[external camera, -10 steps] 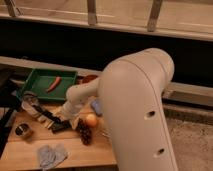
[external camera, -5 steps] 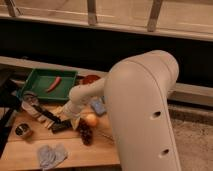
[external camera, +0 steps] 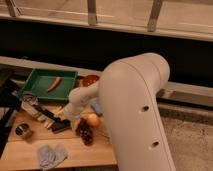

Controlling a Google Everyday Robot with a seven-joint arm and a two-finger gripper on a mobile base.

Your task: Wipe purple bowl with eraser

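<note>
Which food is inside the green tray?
The long red chili pepper, alone in the green plastic tray. The round yellowish fruit and the dark grape bunch sit on the wooden table, beside the robot's tool, low over a black block.

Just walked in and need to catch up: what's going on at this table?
The robot arm reaches down to the wooden table, its gripper at the black eraser. The purple bowl sits farther back, apart from the eraser, so no wiping yet. A green tray holding a red chili lies behind.
</note>
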